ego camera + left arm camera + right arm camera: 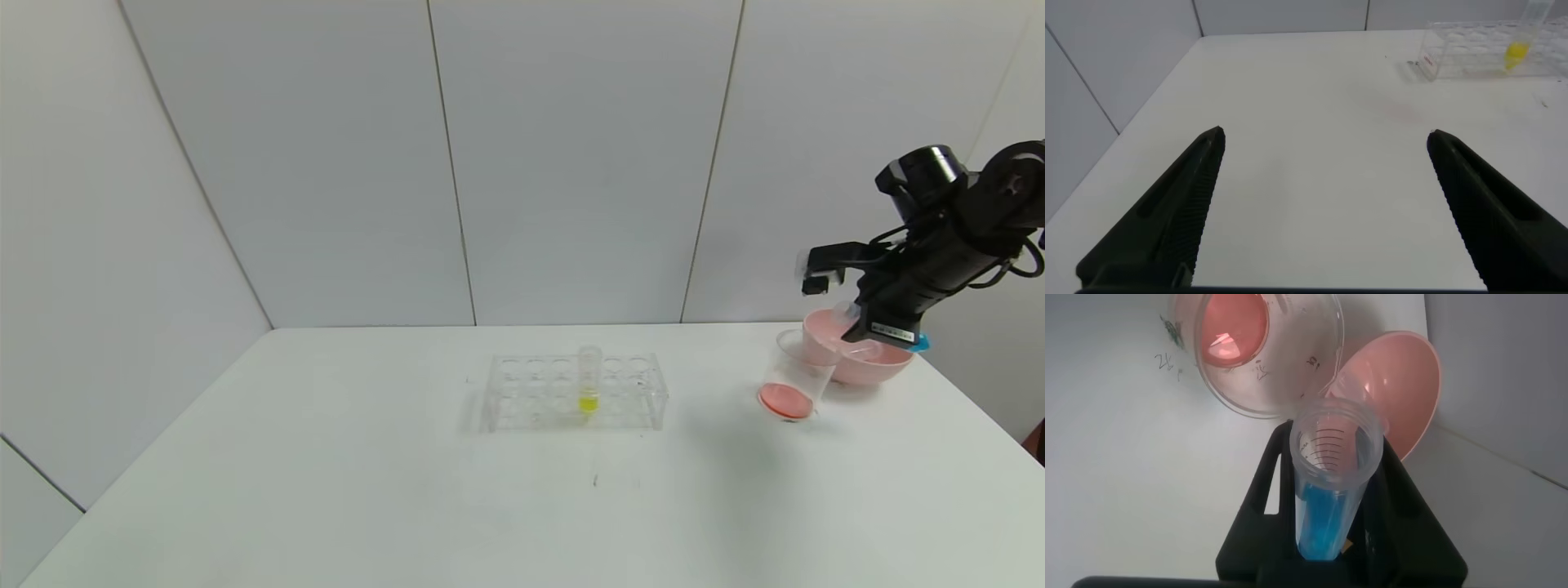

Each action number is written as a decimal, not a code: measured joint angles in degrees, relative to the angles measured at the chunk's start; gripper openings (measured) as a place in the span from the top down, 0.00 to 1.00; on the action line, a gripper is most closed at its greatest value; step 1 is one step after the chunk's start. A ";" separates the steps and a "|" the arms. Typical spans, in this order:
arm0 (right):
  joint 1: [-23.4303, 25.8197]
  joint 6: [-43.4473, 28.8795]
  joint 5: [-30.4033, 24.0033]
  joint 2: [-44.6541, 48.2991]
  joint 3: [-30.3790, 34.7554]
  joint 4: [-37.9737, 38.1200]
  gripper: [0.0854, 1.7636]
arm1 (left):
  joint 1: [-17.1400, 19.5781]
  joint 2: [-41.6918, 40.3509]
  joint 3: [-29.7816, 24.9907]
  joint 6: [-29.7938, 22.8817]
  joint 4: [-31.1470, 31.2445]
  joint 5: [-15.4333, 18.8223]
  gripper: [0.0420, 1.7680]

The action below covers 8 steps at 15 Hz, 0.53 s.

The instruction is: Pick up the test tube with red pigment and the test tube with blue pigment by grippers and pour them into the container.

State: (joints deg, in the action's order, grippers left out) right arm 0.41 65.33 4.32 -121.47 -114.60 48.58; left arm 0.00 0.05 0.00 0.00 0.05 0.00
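My right gripper (855, 327) is at the table's far right, shut on the test tube with blue pigment (1327, 508). The tube is tilted, and its open mouth points toward the rim of the container (1259, 353). The blue liquid lies in the tube's lower part, between the fingers. The container (793, 377) is a clear cup with red-orange liquid at its bottom, and it touches the pink bowl (886, 363). No tube with red pigment shows. My left gripper (1325, 140) is open and empty above bare table and is out of the head view.
A clear tube rack (629, 392) stands at mid-table and holds one tube with yellow liquid (589, 384). Both also show far off in the left wrist view, the rack (1470, 59) and the tube (1517, 51). The pink bowl (1398, 380) lies just behind the container. The table's right edge is near.
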 joint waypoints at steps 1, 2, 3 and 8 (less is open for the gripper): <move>-0.37 0.04 0.77 -0.30 0.00 -0.13 0.73 | 0.00 0.00 0.00 0.00 0.00 0.00 0.00; -0.68 0.11 1.89 -0.56 0.00 -0.27 0.73 | 0.00 0.00 0.00 0.00 0.00 0.00 0.00; -0.94 0.41 3.36 -0.85 0.00 -0.39 0.73 | 0.00 0.00 0.00 0.00 0.02 0.00 0.00; -2.12 0.99 7.80 -2.07 0.00 -0.85 0.73 | 0.00 0.00 0.00 0.02 0.00 0.00 0.00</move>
State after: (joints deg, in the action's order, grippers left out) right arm -1.71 66.32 12.12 -123.54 -114.60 47.73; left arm 0.00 0.05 0.00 0.02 0.05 0.00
